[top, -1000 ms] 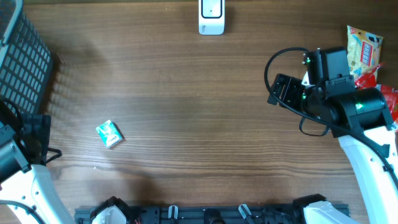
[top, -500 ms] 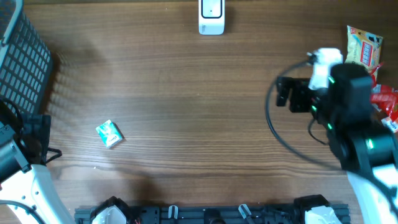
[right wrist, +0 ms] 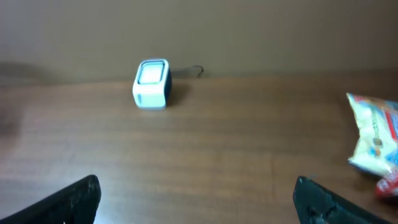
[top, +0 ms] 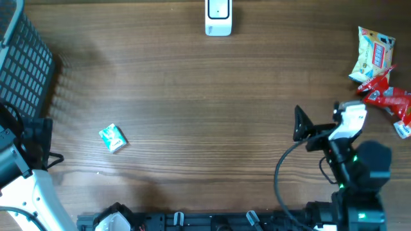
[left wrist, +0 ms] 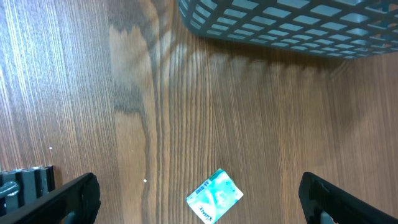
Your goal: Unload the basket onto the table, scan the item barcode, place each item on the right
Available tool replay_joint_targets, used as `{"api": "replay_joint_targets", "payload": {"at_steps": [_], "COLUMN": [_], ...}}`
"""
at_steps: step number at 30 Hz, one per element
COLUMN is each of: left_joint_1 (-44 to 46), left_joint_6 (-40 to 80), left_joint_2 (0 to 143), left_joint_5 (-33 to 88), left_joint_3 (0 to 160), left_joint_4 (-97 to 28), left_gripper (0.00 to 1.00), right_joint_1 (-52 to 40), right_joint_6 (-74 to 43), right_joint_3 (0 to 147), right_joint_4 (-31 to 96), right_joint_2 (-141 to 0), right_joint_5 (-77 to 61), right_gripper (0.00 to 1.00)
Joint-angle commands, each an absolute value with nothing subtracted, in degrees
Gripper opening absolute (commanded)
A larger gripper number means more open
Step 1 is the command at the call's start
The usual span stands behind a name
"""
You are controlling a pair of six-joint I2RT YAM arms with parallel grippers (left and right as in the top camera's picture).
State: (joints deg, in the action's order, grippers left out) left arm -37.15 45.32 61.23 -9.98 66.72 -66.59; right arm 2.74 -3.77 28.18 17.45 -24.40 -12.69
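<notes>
The item, a small green-and-white packet (top: 112, 138), lies flat on the wooden table at the left; its barcode strip shows along one edge in the left wrist view (left wrist: 214, 196). The white barcode scanner (top: 218, 18) stands at the back centre, also seen far off in the right wrist view (right wrist: 152, 83). My left gripper (left wrist: 199, 185) hangs open above the table with the packet lying between and below its fingers, not touched. At the front right, my right gripper (top: 321, 128) is open and empty, facing the scanner (right wrist: 196, 186).
A dark mesh basket (top: 22, 54) stands at the back left, just beyond the packet (left wrist: 292, 25). A yellow snack bag (top: 372, 54) and red packets (top: 388, 96) lie at the right edge, behind the right arm.
The right arm has swung away from the snack bags at the back right and pulled toward the front edge. The left arm and the packet have not moved.
</notes>
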Motion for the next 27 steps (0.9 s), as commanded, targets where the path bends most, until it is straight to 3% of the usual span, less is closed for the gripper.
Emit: {"api": "replay_joint_targets", "payload": {"at_steps": [1, 18, 27], "left_joint_1": [-37.5, -37.5, -37.5], "left_joint_6": [45.9, 45.9, 45.9], "left_joint_2": [61.3, 61.3, 61.3], "left_joint_5": [-10.1, -10.1, -10.1], "left_joint_3": [67.4, 67.4, 67.4], "left_joint_4": [-66.5, -66.5, -66.5], "left_gripper": [1.0, 1.0, 1.0], "right_joint_1": [3.0, -0.3, -0.3], "right_joint_6": [-4.7, 0.3, 0.0], "right_joint_3": [20.6, 9.1, 3.0], "right_joint_4": [10.9, 4.8, -4.0], "right_joint_2": [-18.6, -0.4, -0.2], "right_joint_5": [-15.1, -13.4, -13.6], "right_gripper": [1.0, 1.0, 1.0]}}
